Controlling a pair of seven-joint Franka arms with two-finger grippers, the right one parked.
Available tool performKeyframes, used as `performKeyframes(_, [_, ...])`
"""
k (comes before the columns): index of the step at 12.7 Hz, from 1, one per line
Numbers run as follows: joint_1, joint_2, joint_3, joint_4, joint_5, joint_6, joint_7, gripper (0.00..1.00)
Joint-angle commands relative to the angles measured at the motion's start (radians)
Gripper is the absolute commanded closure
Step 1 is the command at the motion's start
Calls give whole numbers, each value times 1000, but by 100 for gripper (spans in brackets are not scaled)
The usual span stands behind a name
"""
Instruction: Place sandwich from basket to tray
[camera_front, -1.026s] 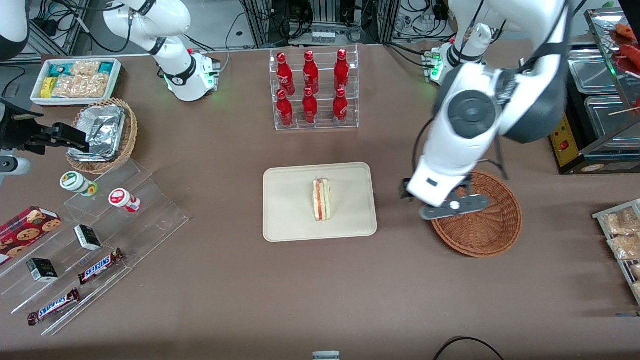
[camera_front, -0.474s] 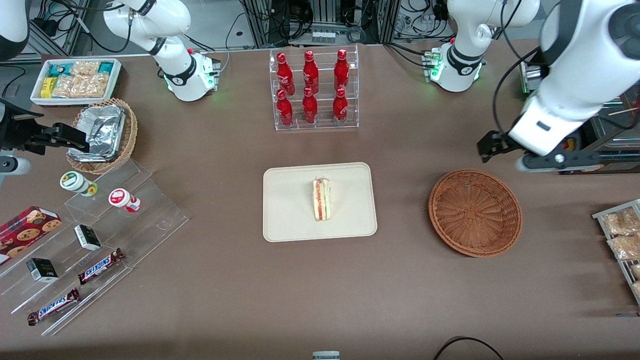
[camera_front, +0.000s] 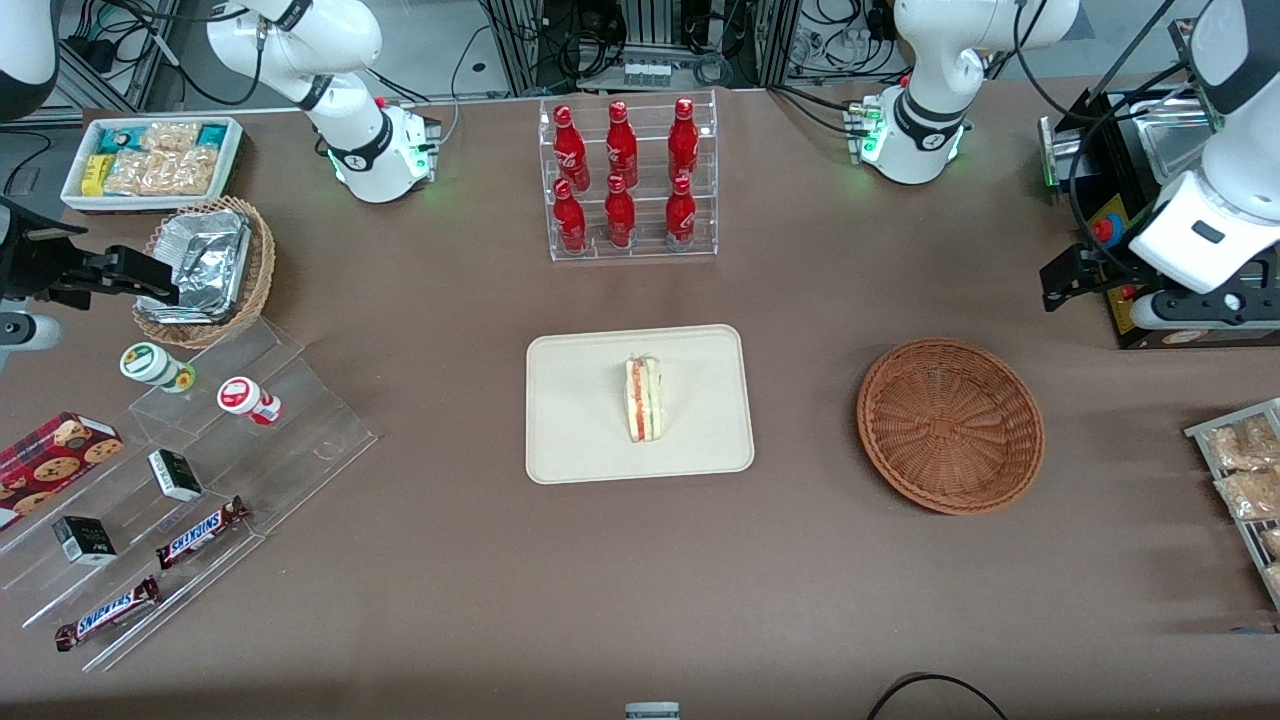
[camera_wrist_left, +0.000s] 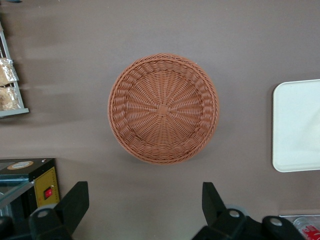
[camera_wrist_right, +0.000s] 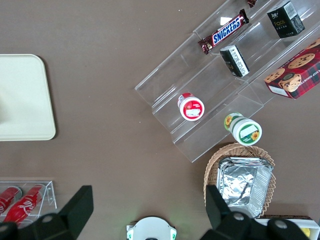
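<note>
The sandwich (camera_front: 643, 400), a pale wedge with red and green layers, lies on the cream tray (camera_front: 580, 440) at the middle of the table. Beside the tray, toward the working arm's end, sits the reddish-brown wicker basket (camera_front: 950, 425) with nothing in it. My left gripper (camera_front: 1200, 305) hangs high above the table edge, farther from the front camera than the basket and well apart from it. In the left wrist view the gripper (camera_wrist_left: 144, 200) is open with only bare table between its fingers; the basket (camera_wrist_left: 163, 108) and a tray corner (camera_wrist_left: 300, 125) show below.
A rack of red bottles (camera_front: 625, 180) stands farther back than the tray. A black machine (camera_front: 1125, 300) sits under my gripper, with snack packets (camera_front: 1240, 470) nearby. Acrylic steps with snacks (camera_front: 180, 470), a foil-filled tan basket (camera_front: 205, 270) and a white bin (camera_front: 150, 160) lie toward the parked arm's end.
My left arm has swung from above the basket out toward the working arm's end of the table and risen. The sandwich has stayed on the tray.
</note>
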Motion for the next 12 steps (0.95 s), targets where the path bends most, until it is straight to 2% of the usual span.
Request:
performKeyframes(1, [41, -17, -8, -12, -45, 6, 63, 0])
performKeyframes(3, [84, -14, -8, 5, -50, 6, 97, 0])
performKeyframes(7, [88, 67, -11, 131, -47, -22, 113, 0])
performKeyframes(12, [80, 67, -15, 146, -47, -53, 37, 0])
